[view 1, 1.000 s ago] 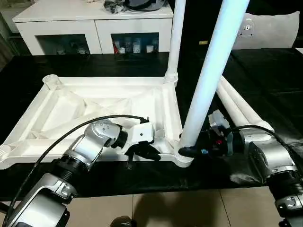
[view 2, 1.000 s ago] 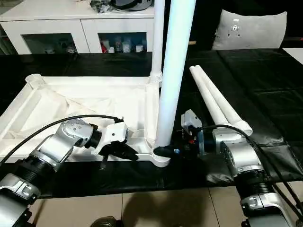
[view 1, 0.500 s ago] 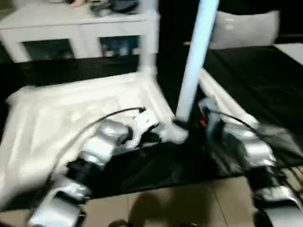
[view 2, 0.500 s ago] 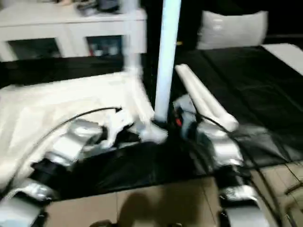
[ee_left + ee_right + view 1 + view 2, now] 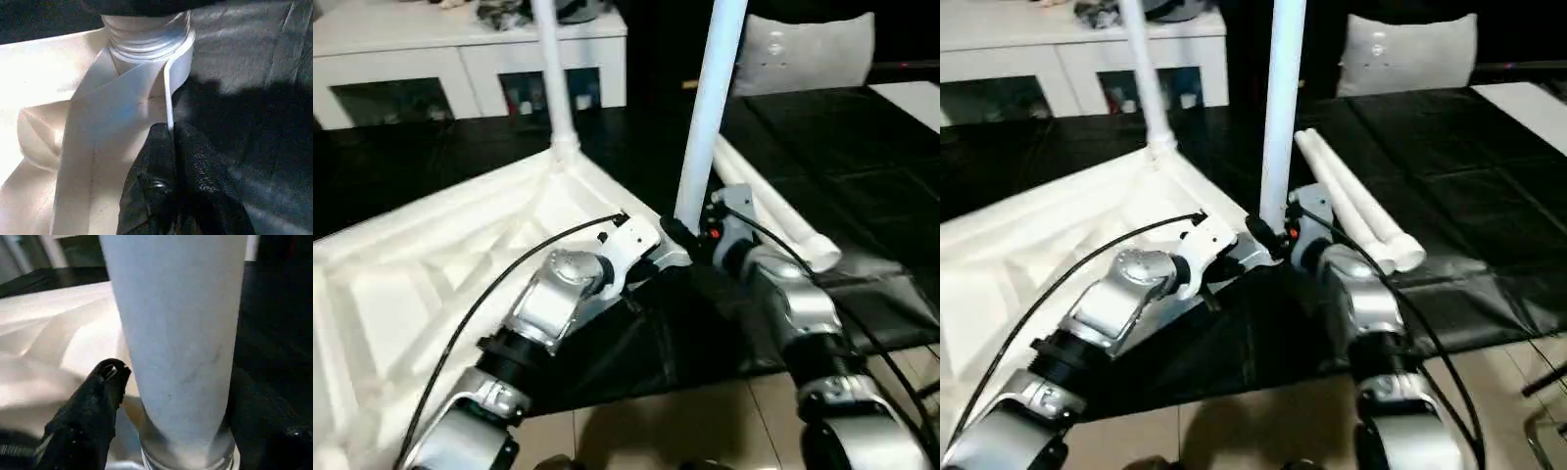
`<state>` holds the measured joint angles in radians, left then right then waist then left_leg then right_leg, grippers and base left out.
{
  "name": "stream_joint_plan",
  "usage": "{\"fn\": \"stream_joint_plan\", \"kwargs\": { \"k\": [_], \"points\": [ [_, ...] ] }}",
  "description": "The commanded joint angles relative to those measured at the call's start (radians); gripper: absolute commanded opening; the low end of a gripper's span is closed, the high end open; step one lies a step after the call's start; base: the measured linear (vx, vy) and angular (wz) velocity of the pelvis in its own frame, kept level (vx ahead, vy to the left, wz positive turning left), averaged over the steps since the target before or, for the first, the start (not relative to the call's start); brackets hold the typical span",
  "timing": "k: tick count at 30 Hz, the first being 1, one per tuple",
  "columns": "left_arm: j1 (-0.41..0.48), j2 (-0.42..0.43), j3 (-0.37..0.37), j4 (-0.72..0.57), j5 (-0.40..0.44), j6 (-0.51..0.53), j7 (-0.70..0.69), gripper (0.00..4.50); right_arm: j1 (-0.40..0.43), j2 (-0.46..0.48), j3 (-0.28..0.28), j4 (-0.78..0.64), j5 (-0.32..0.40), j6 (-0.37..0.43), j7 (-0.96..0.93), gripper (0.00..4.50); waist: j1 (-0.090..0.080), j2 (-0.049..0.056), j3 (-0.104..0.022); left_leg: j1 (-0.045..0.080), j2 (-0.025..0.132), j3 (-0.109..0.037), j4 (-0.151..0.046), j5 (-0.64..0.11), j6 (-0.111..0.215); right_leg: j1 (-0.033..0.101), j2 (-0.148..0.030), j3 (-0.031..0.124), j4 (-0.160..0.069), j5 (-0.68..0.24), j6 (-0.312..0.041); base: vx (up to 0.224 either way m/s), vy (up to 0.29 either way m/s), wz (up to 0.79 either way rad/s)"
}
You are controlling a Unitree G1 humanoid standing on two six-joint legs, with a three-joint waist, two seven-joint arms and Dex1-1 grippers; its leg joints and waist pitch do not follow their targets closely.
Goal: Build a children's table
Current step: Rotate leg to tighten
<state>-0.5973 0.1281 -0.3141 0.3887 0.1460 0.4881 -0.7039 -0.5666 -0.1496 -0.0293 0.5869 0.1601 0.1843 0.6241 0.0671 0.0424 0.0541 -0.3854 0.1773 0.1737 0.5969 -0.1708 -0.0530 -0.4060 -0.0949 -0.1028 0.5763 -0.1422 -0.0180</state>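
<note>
White children's table (image 5: pixel 431 264) | upside down | two legs upright

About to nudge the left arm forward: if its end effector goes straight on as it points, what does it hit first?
Probably the leg socket at the tabletop corner; the left end effector already pinches the rim leading to it.

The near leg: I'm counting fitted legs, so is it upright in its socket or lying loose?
Upright: the near leg rises from the tabletop's corner socket.

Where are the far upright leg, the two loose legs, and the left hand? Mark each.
Far upright leg (image 5: pixel 551 69), left eye view, mid-shaft.
Loose legs (image 5: pixel 1351 208), right eye view, mid-shaft.
Left hand (image 5: pixel 172 142), left wrist view, fingertips at tabletop's rim.
</note>
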Motion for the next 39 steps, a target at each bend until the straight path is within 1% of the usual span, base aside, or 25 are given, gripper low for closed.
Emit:
{"fn": "stream_joint_plan", "kwargs": {
  "k": [1,3,5,7,8,9,10,11,12,13,14,15,16,18,19,20,21,22,24,26,27,29,31,35,39],
  "points": [
    [-0.004,0.007,-0.017,-0.033,-0.010,-0.038,-0.028,0.00,0.024,-0.006,0.039,-0.020,0.013,-0.002,0.066,3.59,0.009,-0.009,-0.076,0.014,0.049,-0.017,-0.072,-0.240,0.085,0.052,-0.063,0.045,-0.066,-0.289,-0.185,0.000,0.000,0.00],
    [0.007,0.038,-0.015,-0.028,-0.035,-0.082,-0.092,0.00,0.053,-0.068,0.033,-0.067,0.029,-0.015,0.162,3.77,0.017,-0.013,-0.076,0.014,0.048,-0.017,-0.072,-0.241,0.086,0.054,-0.064,0.045,-0.066,-0.302,-0.181,0.000,0.000,0.00],
    [0.011,0.043,-0.015,-0.029,-0.039,-0.091,-0.104,0.00,0.060,-0.079,0.033,-0.075,0.029,-0.021,0.179,3.99,0.023,-0.009,-0.074,0.016,0.051,-0.016,-0.073,-0.245,0.084,0.052,-0.065,0.047,-0.067,-0.313,-0.180,0.000,0.000,0.00],
    [0.017,0.072,-0.029,-0.018,-0.046,-0.138,-0.156,0.00,0.078,-0.124,0.033,-0.091,0.040,-0.027,0.250,4.22,0.027,-0.013,-0.073,0.017,0.051,-0.018,-0.076,-0.270,0.074,0.053,-0.066,0.045,-0.072,-0.348,-0.171,0.000,0.000,0.00],
    [0.020,0.088,-0.036,-0.014,-0.049,-0.164,-0.185,0.00,0.085,-0.148,0.033,-0.097,0.047,-0.020,0.286,4.22,0.029,-0.011,-0.072,0.019,0.050,-0.018,-0.075,-0.278,0.075,0.051,-0.065,0.045,-0.074,-0.360,-0.166,0.000,0.000,0.00],
    [0.021,0.100,-0.042,-0.010,-0.051,-0.183,-0.206,0.00,0.090,-0.166,0.034,-0.102,0.052,-0.014,0.313,4.34,0.031,-0.012,-0.072,0.019,0.052,-0.018,-0.076,-0.283,0.076,0.051,-0.066,0.046,-0.075,-0.365,-0.160,0.000,0.000,0.00],
    [0.023,0.111,-0.045,-0.010,-0.065,-0.208,-0.245,0.00,0.093,-0.187,0.036,-0.107,0.058,-0.012,0.346,4.43,0.032,-0.012,-0.072,0.017,0.053,-0.018,-0.077,-0.276,0.071,0.051,-0.066,0.048,-0.071,-0.357,-0.164,0.000,0.000,0.00],
    [0.024,0.116,-0.047,-0.009,-0.072,-0.219,-0.263,0.00,0.095,-0.196,0.037,-0.109,0.061,-0.011,0.361,4.43,0.031,-0.019,-0.072,0.018,0.051,-0.017,-0.077,-0.279,0.074,0.051,-0.065,0.046,-0.073,-0.361,-0.163,0.000,0.000,0.00],
    [0.022,0.151,-0.059,-0.007,-0.095,-0.259,-0.350,0.00,0.096,-0.240,0.044,-0.119,0.075,0.003,0.434,4.48,0.036,-0.021,-0.071,0.018,0.051,-0.016,-0.075,-0.275,0.079,0.052,-0.068,0.047,-0.072,-0.379,-0.160,0.000,0.000,0.00],
    [0.020,0.164,-0.064,-0.007,-0.106,-0.270,-0.392,0.00,0.097,-0.262,0.055,-0.125,0.077,0.009,0.469,4.48,0.039,-0.024,-0.072,0.019,0.053,-0.014,-0.074,-0.266,0.081,0.050,-0.068,0.049,-0.072,-0.383,-0.160,0.000,0.000,0.00],
    [0.020,0.164,-0.064,-0.007,-0.106,-0.270,-0.392,0.00,0.097,-0.262,0.055,-0.125,0.077,0.009,0.469,4.48,0.039,-0.024,-0.072,0.019,0.053,-0.014,-0.074,-0.266,0.081,0.050,-0.068,0.049,-0.072,-0.383,-0.160,0.000,0.000,0.00],
    [0.015,0.177,-0.070,0.001,-0.104,-0.287,-0.412,0.00,0.099,-0.281,0.071,-0.131,0.076,0.008,0.509,4.48,0.044,-0.020,-0.072,0.018,0.055,-0.014,-0.073,-0.253,0.082,0.048,-0.067,0.049,-0.067,-0.372,-0.167,0.000,0.000,0.00],
    [0.013,0.194,-0.079,-0.005,-0.113,-0.293,-0.458,0.00,0.098,-0.299,0.087,-0.134,0.075,-0.001,0.558,4.48,0.048,-0.017,-0.071,0.020,0.055,-0.014,-0.073,-0.260,0.083,0.047,-0.067,0.048,-0.069,-0.379,-0.166,0.000,0.000,0.00],
    [0.009,0.218,-0.091,-0.014,-0.127,-0.305,-0.520,0.00,0.099,-0.322,0.109,-0.144,0.087,0.000,0.637,4.48,0.052,-0.020,-0.072,0.020,0.057,-0.013,-0.074,-0.259,0.082,0.048,-0.068,0.049,-0.067,-0.376,-0.171,0.000,0.000,0.00],
    [0.009,0.218,-0.091,-0.014,-0.127,-0.305,-0.520,0.00,0.099,-0.322,0.109,-0.144,0.087,0.000,0.637,4.48,0.054,-0.018,-0.073,0.020,0.058,-0.013,-0.074,-0.255,0.082,0.047,-0.067,0.049,-0.064,-0.361,-0.179,0.000,0.000,0.00],
    [0.008,0.224,-0.094,-0.017,-0.133,-0.309,-0.540,0.00,0.098,-0.329,0.114,-0.149,0.097,0.009,0.665,4.48,0.055,-0.020,-0.073,0.020,0.059,-0.013,-0.074,-0.253,0.083,0.047,-0.067,0.049,-0.064,-0.355,-0.182,0.000,0.000,0.00],
    [0.008,0.224,-0.094,-0.017,-0.133,-0.309,-0.540,0.00,0.098,-0.329,0.114,-0.149,0.097,0.009,0.665,4.32,0.058,-0.019,-0.073,0.020,0.060,-0.014,-0.073,-0.249,0.084,0.048,-0.068,0.050,-0.061,-0.345,-0.186,0.000,0.000,0.00],
    [0.001,0.240,-0.098,-0.030,-0.146,-0.316,-0.583,0.00,0.097,-0.348,0.137,-0.163,0.114,0.035,0.740,4.15,0.060,-0.024,-0.073,0.020,0.058,-0.012,-0.073,-0.250,0.085,0.049,-0.067,0.049,-0.062,-0.348,-0.187,0.000,0.000,0.00],
    [-0.001,0.249,-0.101,-0.038,-0.153,-0.315,-0.606,0.00,0.096,-0.357,0.150,-0.168,0.118,0.046,0.772,4.15,0.065,-0.023,-0.074,0.019,0.059,-0.013,-0.073,-0.243,0.090,0.051,-0.069,0.050,-0.060,-0.352,-0.186,0.000,0.000,0.00],
    [-0.003,0.253,-0.104,-0.039,-0.150,-0.324,-0.609,0.00,0.095,-0.362,0.160,-0.171,0.117,0.053,0.792,4.10,0.070,-0.021,-0.072,0.022,0.060,-0.012,-0.072,-0.245,0.084,0.046,-0.069,0.051,-0.062,-0.367,-0.185,0.000,0.000,0.00],
    [-0.003,0.253,-0.104,-0.039,-0.150,-0.324,-0.609,0.00,0.095,-0.362,0.160,-0.171,0.117,0.053,0.792,3.77,0.072,-0.021,-0.073,0.022,0.060,-0.013,-0.073,-0.248,0.080,0.046,-0.069,0.050,-0.062,-0.373,-0.184,0.000,0.000,0.00],
    [-0.004,0.257,-0.106,-0.039,-0.150,-0.328,-0.618,0.00,0.091,-0.365,0.167,-0.169,0.120,0.063,0.808,3.73,0.073,-0.021,-0.072,0.022,0.060,-0.014,-0.074,-0.254,0.074,0.046,-0.069,0.050,-0.063,-0.379,-0.181,0.000,0.000,0.00],
    [-0.005,0.264,-0.111,-0.031,-0.144,-0.342,-0.634,0.00,0.082,-0.367,0.174,-0.177,0.143,0.099,0.851,3.44,0.074,-0.022,-0.073,0.022,0.059,-0.014,-0.073,-0.255,0.076,0.048,-0.069,0.050,-0.064,-0.381,-0.178,0.000,0.000,0.00],
    [-0.009,0.264,-0.112,-0.016,-0.143,-0.356,-0.642,0.00,0.077,-0.365,0.179,-0.174,0.148,0.101,0.865,3.21,0.075,-0.023,-0.073,0.021,0.060,-0.014,-0.073,-0.242,0.075,0.047,-0.070,0.051,-0.062,-0.371,-0.180,0.000,0.000,0.00],
    [-0.014,0.263,-0.110,-0.009,-0.151,-0.362,-0.646,0.00,0.079,-0.361,0.186,-0.170,0.152,0.104,0.877,2.84,0.077,-0.023,-0.074,0.022,0.060,-0.014,-0.072,-0.240,0.073,0.047,-0.070,0.050,-0.061,-0.370,-0.181,0.000,0.000,0.00]
  ]
}}
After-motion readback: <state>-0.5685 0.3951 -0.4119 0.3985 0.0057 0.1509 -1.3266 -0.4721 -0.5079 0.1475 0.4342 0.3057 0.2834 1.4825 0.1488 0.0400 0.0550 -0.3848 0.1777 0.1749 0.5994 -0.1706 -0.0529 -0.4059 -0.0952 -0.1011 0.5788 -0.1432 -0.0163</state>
